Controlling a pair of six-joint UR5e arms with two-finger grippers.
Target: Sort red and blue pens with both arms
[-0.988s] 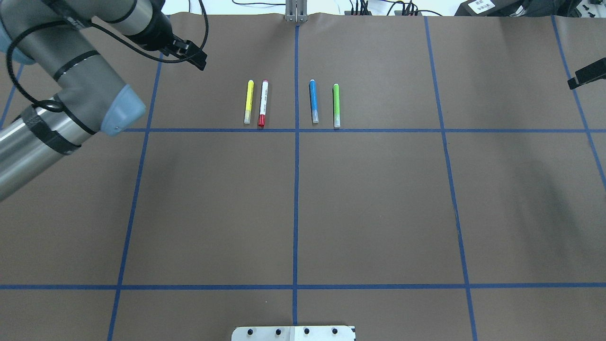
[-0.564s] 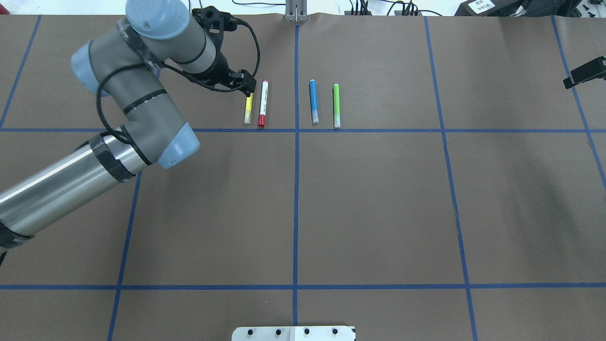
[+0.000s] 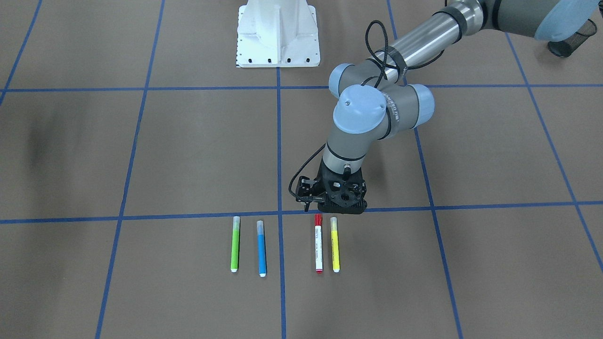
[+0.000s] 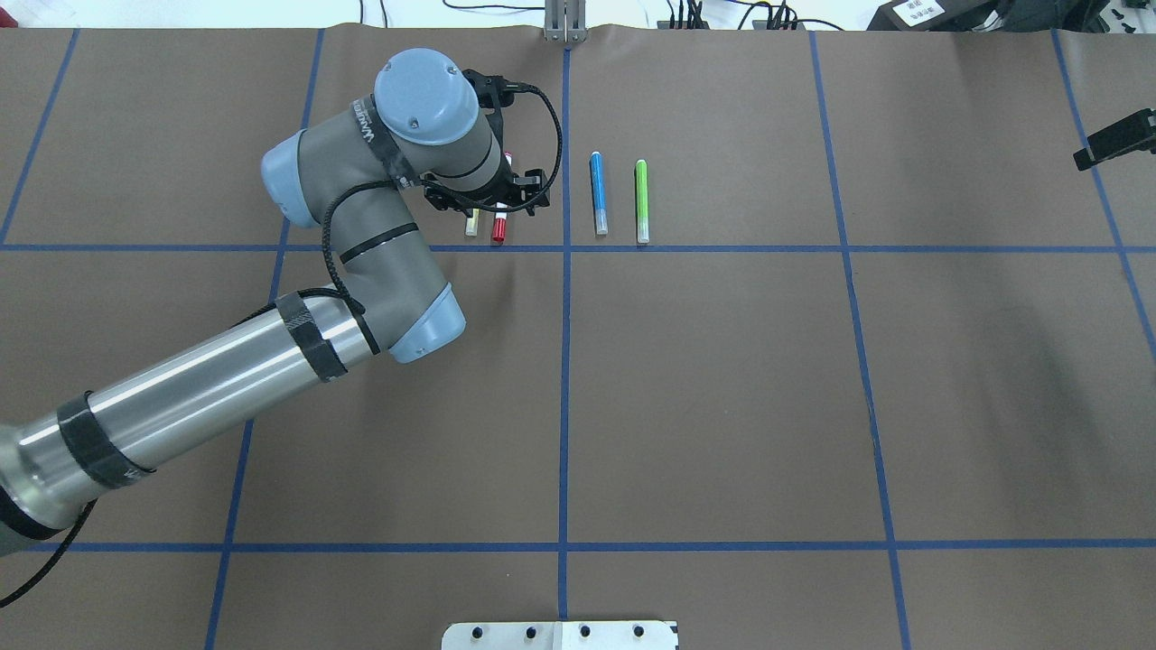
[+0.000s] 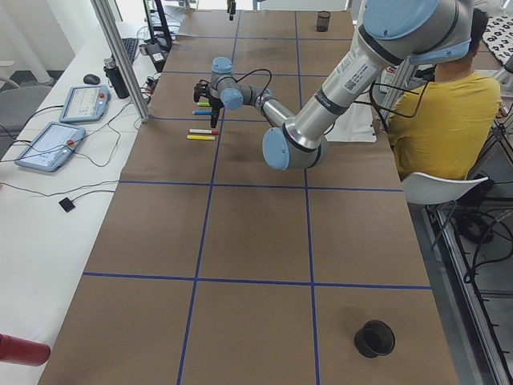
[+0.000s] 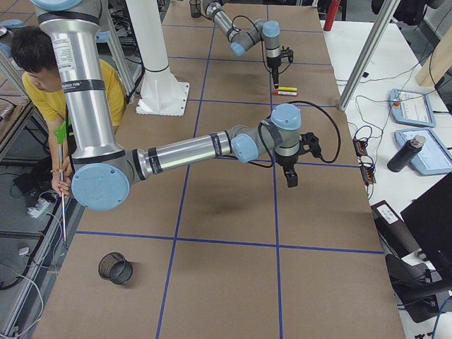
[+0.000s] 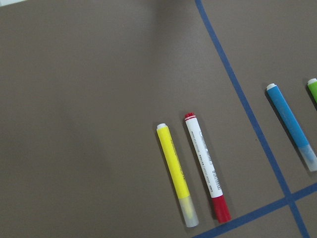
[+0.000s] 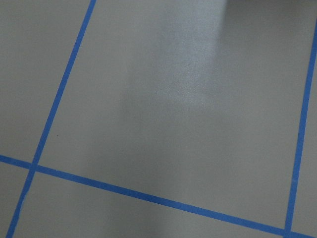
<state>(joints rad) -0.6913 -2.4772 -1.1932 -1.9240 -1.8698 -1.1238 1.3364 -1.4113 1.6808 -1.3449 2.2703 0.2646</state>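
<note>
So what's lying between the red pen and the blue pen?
Between the red pen and blue pen, only a blue tape line, nothing else; clearest in the front-facing view.

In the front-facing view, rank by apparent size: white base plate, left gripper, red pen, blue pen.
1. white base plate, though cut off at the top edge
2. left gripper
3. red pen and blue pen: about alike, not ranked

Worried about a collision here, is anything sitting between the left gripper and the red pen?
Nothing visible does. The left gripper hangs above the red pen; the yellow marker lies close beside that pen, apart from it.
</note>
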